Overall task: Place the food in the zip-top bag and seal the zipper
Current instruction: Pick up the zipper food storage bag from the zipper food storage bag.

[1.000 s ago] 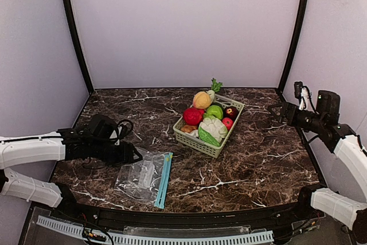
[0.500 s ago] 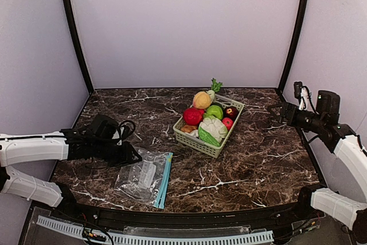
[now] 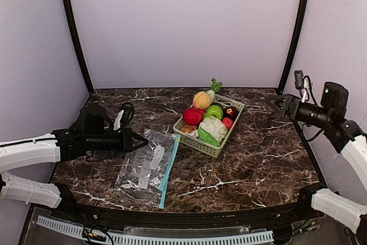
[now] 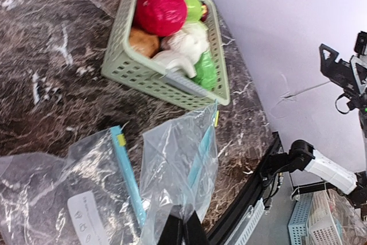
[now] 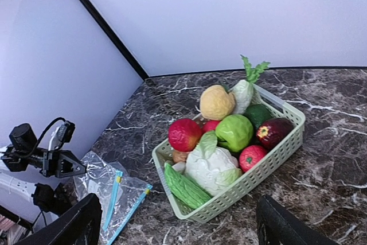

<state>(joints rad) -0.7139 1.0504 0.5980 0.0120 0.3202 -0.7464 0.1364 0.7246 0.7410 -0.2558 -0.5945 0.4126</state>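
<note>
Pinching the film of the limp, likely slippery zip-top bag near the tabletop's front-left corner, the left gripper is pressed together, the right gripper spread at the right edge, the food in the central basket.

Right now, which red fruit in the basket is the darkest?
The maroon apple by the basket's right rim, beside the green apple; the large red fruit and small red fruit are bright.

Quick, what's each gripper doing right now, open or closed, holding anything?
Left gripper: closed, pinching the clear plastic zip-top bag with the blue zipper.
Right gripper: open, holding nothing.
</note>
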